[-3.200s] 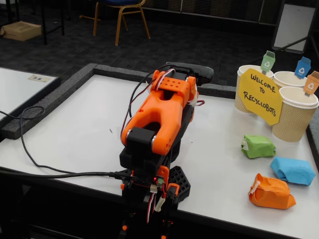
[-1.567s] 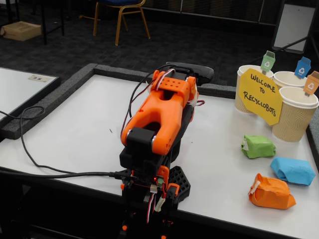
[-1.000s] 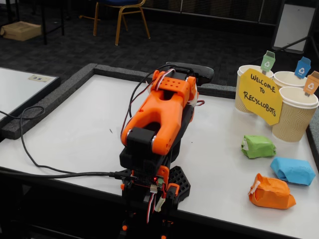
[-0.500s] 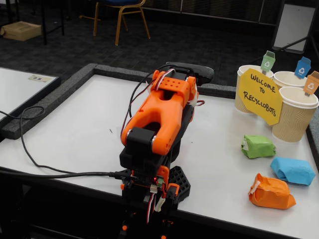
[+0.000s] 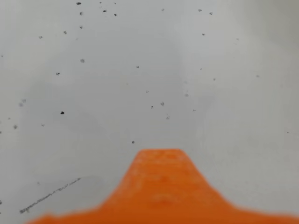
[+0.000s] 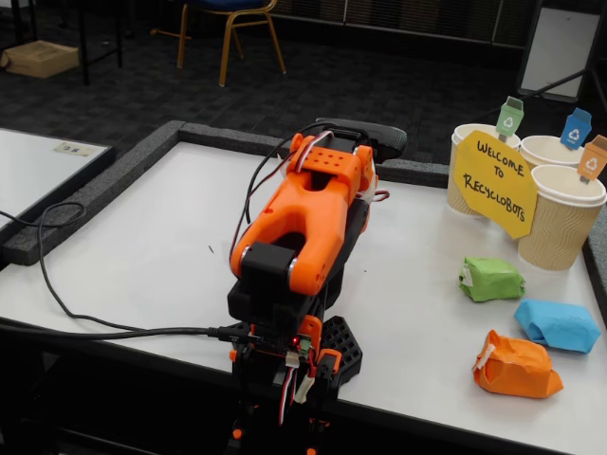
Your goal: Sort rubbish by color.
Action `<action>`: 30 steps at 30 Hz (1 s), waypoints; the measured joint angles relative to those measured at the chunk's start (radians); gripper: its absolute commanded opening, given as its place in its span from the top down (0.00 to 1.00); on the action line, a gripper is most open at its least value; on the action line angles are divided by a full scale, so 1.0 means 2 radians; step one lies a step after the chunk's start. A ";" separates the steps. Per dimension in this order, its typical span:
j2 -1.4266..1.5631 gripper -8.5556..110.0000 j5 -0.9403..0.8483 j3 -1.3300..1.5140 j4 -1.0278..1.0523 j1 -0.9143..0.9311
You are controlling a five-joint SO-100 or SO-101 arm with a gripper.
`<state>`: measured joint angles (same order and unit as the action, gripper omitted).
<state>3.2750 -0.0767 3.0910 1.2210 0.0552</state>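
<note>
from where i sit, nothing has been sorted yet. in the fixed view the three crumpled paper wads all lie loose on the white tabletop (image 6: 142, 227) at the right, well apart from my arm: the green crumpled paper wad (image 6: 491, 279) nearest the cups, the blue crumpled paper wad (image 6: 558, 324) just beside it toward the table edge, and the orange crumpled paper wad (image 6: 513, 365) closest to the front, near the blue one. each shows creased, faceted folds, and the green and orange ones a strip of white tape.

behind them stand three ribbed tan paper cups (image 6: 560, 220), each with a small tag: a green tag (image 6: 510, 117), a blue tag (image 6: 576, 127) and an orange tag (image 6: 593, 157). a yellow card sign reading "welcome to recyclobots" (image 6: 495, 180) leans in front of them. i see nothing in the cups, though their insides are mostly hidden, so i judge all three picks remain.

my orange plastic arm (image 6: 303, 213) sits folded over its black base, its moulded shell smooth and slightly glossy. the wrist view shows only a blurred orange gripper part (image 5: 161, 186) over matte, speckled white table. the fingertips don't show in either view, so i cannot tell how far open they are; no wad is near them.
</note>
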 measured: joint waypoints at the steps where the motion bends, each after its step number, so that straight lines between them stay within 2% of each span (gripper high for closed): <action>1: 0.000 0.93 0.000 0.000 0.000 0.000; 20: 0.000 0.93 0.000 0.000 0.000 0.000; 30: 0.000 0.88 0.000 0.000 -0.001 -0.002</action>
<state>3.2750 -0.0767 3.0910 1.2195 0.0522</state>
